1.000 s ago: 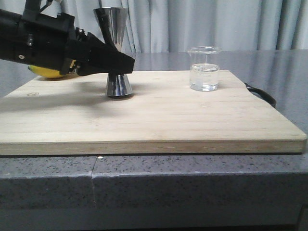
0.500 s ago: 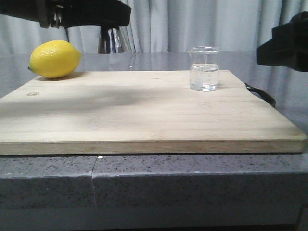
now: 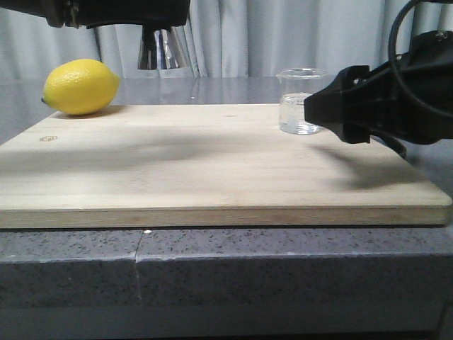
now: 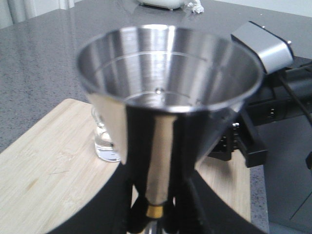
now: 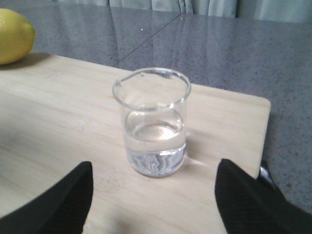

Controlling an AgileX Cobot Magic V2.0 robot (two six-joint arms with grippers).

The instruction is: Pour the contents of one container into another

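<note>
On the wooden cutting board (image 3: 212, 170), toward its far right corner, you have the small glass beaker (image 3: 298, 99) standing upright with clear liquid filling roughly its lower half. Your right gripper (image 3: 322, 113) sits level with it at the beaker's right side; in the right wrist view its two black fingers (image 5: 63, 200) are spread wide, one on each side of the beaker (image 5: 152, 122), neither touching the glass. Up at the top left of the front view, your left gripper (image 3: 159, 21) holds the steel jigger (image 3: 160, 48) lifted clear of the board. In the left wrist view, the jigger (image 4: 168, 92) stands upright with its open cup facing the camera, and the jaws pinch it at the narrow waist by the gold band (image 4: 156, 210). A yellow lemon (image 3: 80, 86) rests at the board's far left corner, well apart from the beaker.
</note>
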